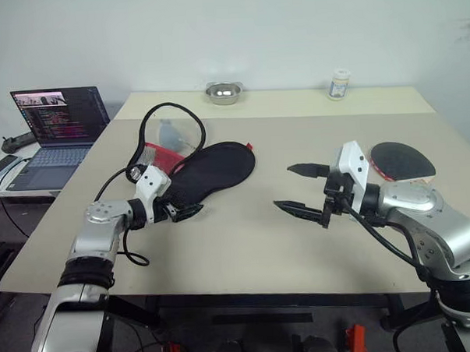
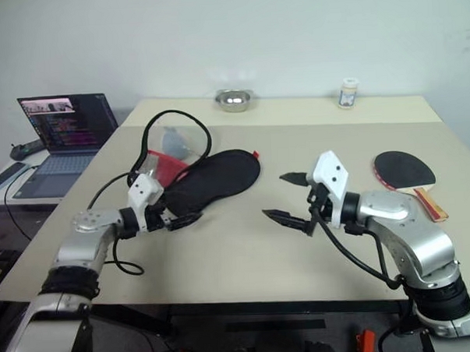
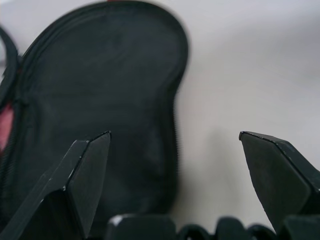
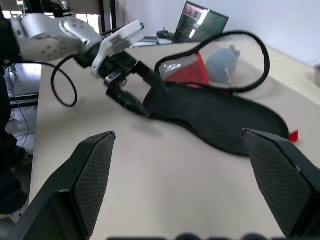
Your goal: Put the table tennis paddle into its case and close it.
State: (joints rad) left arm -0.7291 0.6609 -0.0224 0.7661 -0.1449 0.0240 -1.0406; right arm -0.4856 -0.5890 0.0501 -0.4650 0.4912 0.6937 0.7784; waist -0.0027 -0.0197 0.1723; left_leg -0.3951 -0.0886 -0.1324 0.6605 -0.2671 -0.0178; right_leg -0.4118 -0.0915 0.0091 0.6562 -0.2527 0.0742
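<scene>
Black fingers of the left gripper [image 1: 188, 211] stand wide apart and hold nothing; they sit at the narrow handle end of the case [image 1: 215, 170], just beside its fabric, one finger over the black lining and the other over bare table [image 1: 246, 253]. The right gripper [image 2: 291, 199] is likewise spread wide and empty, hovering above mid-table, well apart from the table tennis paddle [image 2: 404, 171], which lies flat near the table's right edge behind that arm, black face up, its striped handle pointing towards the near edge. The case lies open, its lower half flat and its zippered lid with the red panel and clear pocket propped up behind. By my reading the step in hand is steadying the case: the left gripper would do well to pinch the lower shell's neck rim only, low and square, so the mouth stays spread and the lid is not dragged shut, leaving the right arm free to fetch the paddle. From the left wrist view comes the zipper seam running along the lining's edge, close up; the right wrist view adds the lid's standing loop, the grey shape in the pocket, and the left gripper from the front. Both eye views alone give the paddle, with a laptop [image 1: 59, 129], a metal bowl [image 1: 223, 91] and a small jar [image 1: 339, 84] beyond.
</scene>
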